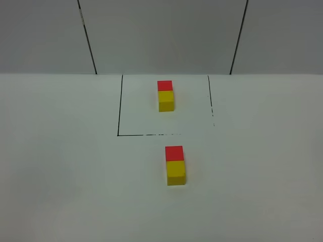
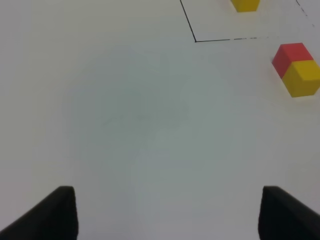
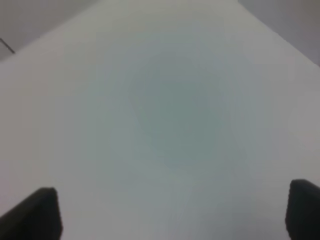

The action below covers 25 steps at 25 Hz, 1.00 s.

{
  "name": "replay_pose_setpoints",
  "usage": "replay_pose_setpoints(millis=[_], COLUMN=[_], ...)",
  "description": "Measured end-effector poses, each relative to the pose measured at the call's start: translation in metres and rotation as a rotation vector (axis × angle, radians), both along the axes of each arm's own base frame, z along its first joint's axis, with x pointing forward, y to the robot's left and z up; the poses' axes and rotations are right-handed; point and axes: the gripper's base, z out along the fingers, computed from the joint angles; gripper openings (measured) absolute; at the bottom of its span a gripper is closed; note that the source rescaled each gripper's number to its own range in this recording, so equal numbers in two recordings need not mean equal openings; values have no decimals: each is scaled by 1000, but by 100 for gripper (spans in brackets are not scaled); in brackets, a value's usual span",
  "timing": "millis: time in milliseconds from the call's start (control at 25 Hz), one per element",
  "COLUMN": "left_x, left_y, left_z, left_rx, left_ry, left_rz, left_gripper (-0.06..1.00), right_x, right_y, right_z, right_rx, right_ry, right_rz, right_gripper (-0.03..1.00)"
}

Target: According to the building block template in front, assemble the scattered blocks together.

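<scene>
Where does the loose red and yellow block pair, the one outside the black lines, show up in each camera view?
Exterior high: the loose red and yellow pair sits near the centre, just in front of the black drawn frame, red end toward the frame.
Left wrist: the pair is at the right edge, upper part of the picture.
Right wrist: not in it; only bare table.
Shared landmark: the frame's corner, visible in the exterior high and left wrist views.

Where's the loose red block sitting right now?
In the exterior high view the red block sits mid-table, just outside the black frame line on the near side. It touches the far face of the yellow block, matching the template inside the frame.
</scene>
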Motion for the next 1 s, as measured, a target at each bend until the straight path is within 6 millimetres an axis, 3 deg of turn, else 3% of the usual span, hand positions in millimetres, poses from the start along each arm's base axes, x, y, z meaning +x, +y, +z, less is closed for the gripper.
replay_pose_setpoints(millis=[240, 480, 1000], left_x=[0, 0, 0], left_y=[0, 0, 0], left_z=[0, 0, 0], left_rx=[0, 0, 0], left_ry=[0, 0, 0], left_rz=[0, 0, 0], left_gripper=[56, 56, 56], right_x=[-13, -17, -17], right_y=[0, 0, 1], right_z=[0, -11, -12], right_rx=[-5, -31, -28], right_ry=[-102, 12, 19], right_rz=[13, 2, -17], right_gripper=[79, 79, 79])
